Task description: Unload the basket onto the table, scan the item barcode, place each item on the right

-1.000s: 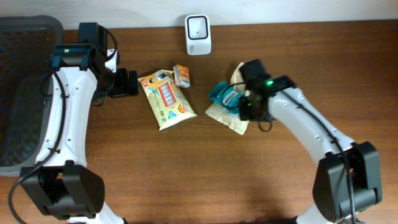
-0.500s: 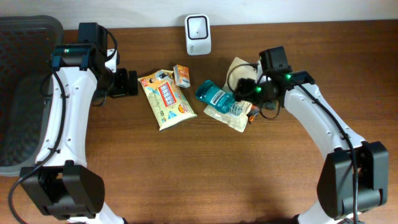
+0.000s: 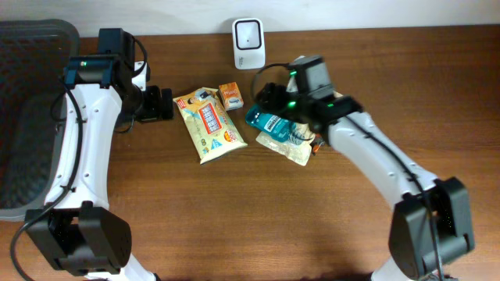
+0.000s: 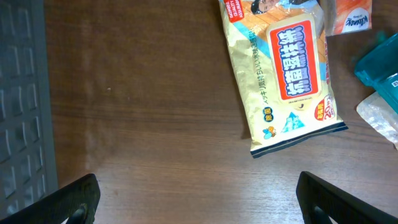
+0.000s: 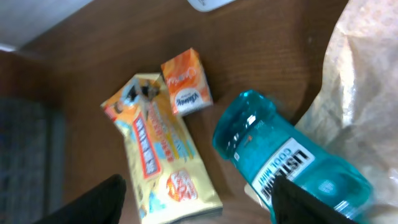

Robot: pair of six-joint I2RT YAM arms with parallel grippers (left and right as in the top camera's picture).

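Currently: pick-up step. Right gripper (image 5: 205,200), jaws apart and empty, hovers over blue mouthwash bottle (image 3: 269,122), lying on crinkled bag (image 3: 295,150) near scanner (image 3: 248,33). Left gripper (image 4: 200,199) spread wide, idle. Next, probably: lower, clamp bottle, show barcode.

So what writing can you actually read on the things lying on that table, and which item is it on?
"LISTERINE" and "COOL MINT": on the label of the blue mouthwash bottle.
Yellow snack bag: large white East Asian characters on a red panel, which I can't transcribe; its small print is too small to read.
Small orange box: a script logo, too blurred to read.
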